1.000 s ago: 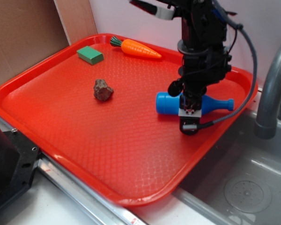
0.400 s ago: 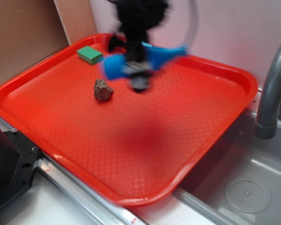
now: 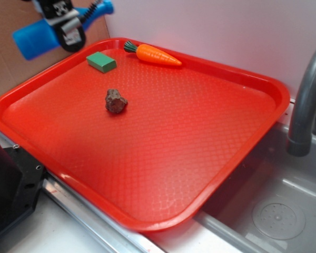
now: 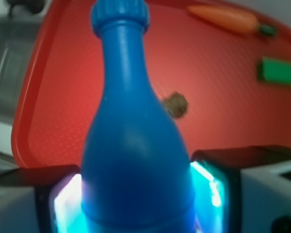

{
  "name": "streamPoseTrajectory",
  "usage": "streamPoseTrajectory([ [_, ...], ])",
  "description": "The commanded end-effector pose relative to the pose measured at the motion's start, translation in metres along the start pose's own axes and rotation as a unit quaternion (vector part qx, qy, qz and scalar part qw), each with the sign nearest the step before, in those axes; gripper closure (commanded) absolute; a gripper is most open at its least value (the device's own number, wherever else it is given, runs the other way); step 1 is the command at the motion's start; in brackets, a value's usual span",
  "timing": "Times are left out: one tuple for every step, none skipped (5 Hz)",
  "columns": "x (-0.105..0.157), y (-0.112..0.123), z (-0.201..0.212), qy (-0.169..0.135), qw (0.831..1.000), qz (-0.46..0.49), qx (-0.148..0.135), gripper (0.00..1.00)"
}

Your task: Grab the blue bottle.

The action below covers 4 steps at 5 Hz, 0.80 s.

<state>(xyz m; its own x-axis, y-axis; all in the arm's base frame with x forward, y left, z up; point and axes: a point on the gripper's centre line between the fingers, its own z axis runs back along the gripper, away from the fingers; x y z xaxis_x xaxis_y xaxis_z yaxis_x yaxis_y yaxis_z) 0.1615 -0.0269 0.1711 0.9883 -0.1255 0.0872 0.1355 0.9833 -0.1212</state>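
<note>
The blue bottle (image 4: 136, 145), clamped at its body between the closed jaws high above the red tray (image 3: 253, 137), is best kept level and firmly gripped.

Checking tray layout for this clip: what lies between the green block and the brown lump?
Nothing: in the exterior view only bare red tray separates the green block from the brown lump.

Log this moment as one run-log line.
gripper: shut on blue bottle | bottle: lifted, above tray's far-left corner | red tray: toy carrot, green block, brown lump
</note>
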Motion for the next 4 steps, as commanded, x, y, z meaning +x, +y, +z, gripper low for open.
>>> streamPoseTrajectory([
  [-0.002,-0.016,0.011,0.026,0.982,0.179,0.06,1.0],
  [0.0,-0.009,0.01,0.039,0.961,0.261,0.079,1.0],
  [0.007,0.003,0.006,0.049,0.957,0.277,0.074,1.0],
  [0.012,0.007,0.002,0.049,0.957,0.276,0.077,1.0],
])
